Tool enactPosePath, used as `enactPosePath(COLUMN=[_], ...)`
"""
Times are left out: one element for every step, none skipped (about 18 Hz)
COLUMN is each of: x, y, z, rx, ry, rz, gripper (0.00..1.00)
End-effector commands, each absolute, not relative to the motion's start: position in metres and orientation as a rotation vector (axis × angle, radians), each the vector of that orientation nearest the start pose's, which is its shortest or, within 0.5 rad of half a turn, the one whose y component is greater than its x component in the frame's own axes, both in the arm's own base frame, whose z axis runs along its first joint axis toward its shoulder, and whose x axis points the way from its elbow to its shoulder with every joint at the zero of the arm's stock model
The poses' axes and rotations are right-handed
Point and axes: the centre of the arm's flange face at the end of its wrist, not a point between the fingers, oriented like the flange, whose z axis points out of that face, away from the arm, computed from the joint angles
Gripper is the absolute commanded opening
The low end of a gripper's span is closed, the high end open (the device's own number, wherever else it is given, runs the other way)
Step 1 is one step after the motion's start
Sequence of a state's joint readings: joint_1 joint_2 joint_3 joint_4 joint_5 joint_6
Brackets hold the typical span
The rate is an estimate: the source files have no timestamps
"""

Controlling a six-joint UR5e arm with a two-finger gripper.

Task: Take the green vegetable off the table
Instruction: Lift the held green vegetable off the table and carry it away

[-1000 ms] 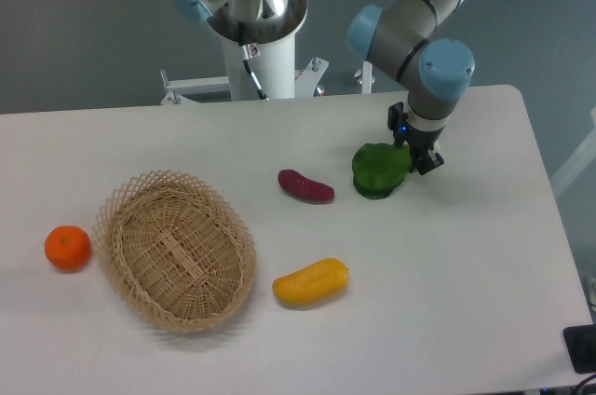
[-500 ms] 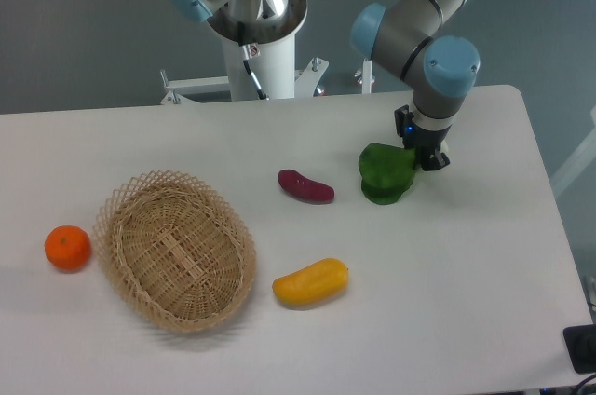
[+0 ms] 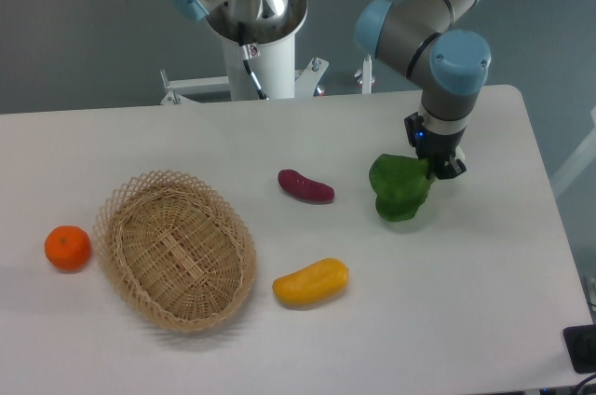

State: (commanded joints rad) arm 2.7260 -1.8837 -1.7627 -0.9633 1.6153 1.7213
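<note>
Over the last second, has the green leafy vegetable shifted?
Yes. The floppy green leafy vegetable has moved right and nearer the camera with the gripper, widening its gap from the unmoved purple oblong vegetable.

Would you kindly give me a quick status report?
Gripper shut on green vegetable. Vegetable hangs at gripper, right of purple vegetable. Nothing in the way.

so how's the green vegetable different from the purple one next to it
The green vegetable is broad, crinkled and leafy; the purple vegetable is a smooth, slim oblong. The green one is larger in outline. The green one sits at the gripper, whose jaws appear closed on its edge, while the purple one lies free on the table, untouched. Both are on the right half of the table.
</note>
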Motion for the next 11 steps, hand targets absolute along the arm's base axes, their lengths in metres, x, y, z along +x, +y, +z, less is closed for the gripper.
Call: enactPosePath(x=[-0.482,-0.484,-0.487,-0.492,-0.495,-0.498,-0.503,-0.508,-0.510,-0.512,-0.514], y=[0.361,0.368,0.374,0.379,0.390,0.401,0.410,0.417,0.430,0.440,0.449], z=[0.294,0.298,0.301,0.306,0.310,0.315,0.322,0.326,0.330,0.333,0.336], rx=[-3.037,-3.033,-3.029,-3.031,-3.029,-3.029,-3.029,-3.035,-3.037,-3.040,-3.042], ry=[0.877,0.868,0.850,0.810,0.778,0.750,0.728,0.710,0.701,0.682,0.651], rz=[0.192,0.208,0.221,0.239,0.254,0.267,0.268,0.254,0.237,0.230,0.235], gripper=[0.29,0.29,0.29,0.29,0.29,0.29,0.28,0.28,0.28,0.28,0.28])
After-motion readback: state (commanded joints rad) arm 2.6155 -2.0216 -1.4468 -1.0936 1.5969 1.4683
